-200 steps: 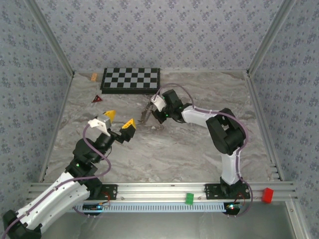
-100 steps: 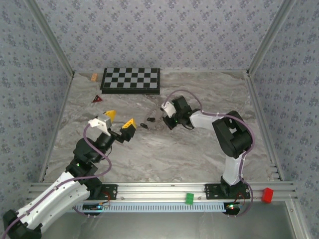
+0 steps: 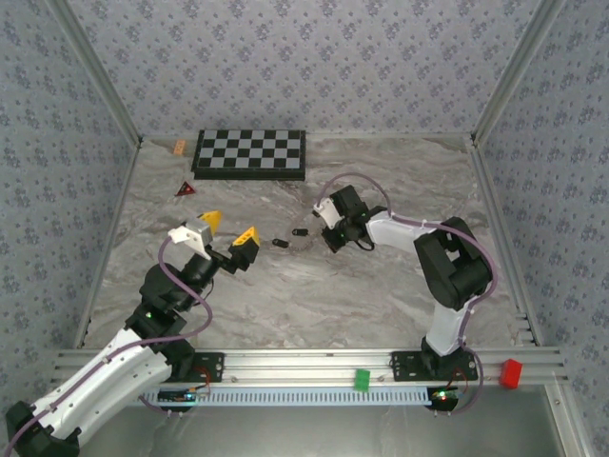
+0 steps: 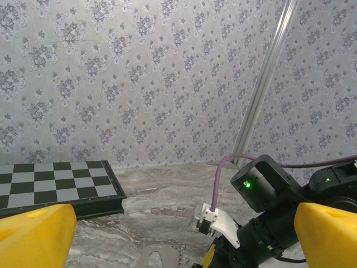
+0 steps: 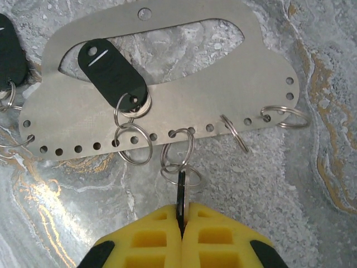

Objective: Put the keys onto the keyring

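We see the right pincer (image 5: 181, 216) at bottom centre of the right wrist view. Its yellow fingertips are pressed together w/ a thin dark strip (image 5: 180, 196) pinched edge-on between them; the strip is the black head of a key. The strip's upper end touches the keyring (image 5: 179, 174), a small wire loop just above the fingertips. That loop links to another ring hooked through a hole in a flat silvery plate (image 5: 223, 84).

The plate lies on the marble surface (image 5: 312, 184) across the upper half of the frame. It has a row of small holes along its lower edge and several more wire rings hooked there. One key (image 5: 111, 68), black head, lies over the plate's cut-out at upper left, joined to a ring just below it. Another key (image 5: 10, 47) shows as a black head at the left edge.

In the top view the left pincer (image 3: 230, 227) hangs at centre-left, fingers wide apart w/ nothing between them. A checkerboard (image 3: 249, 152) sits in the upper part, and a red triangle (image 3: 186, 189) lies to its lower left.
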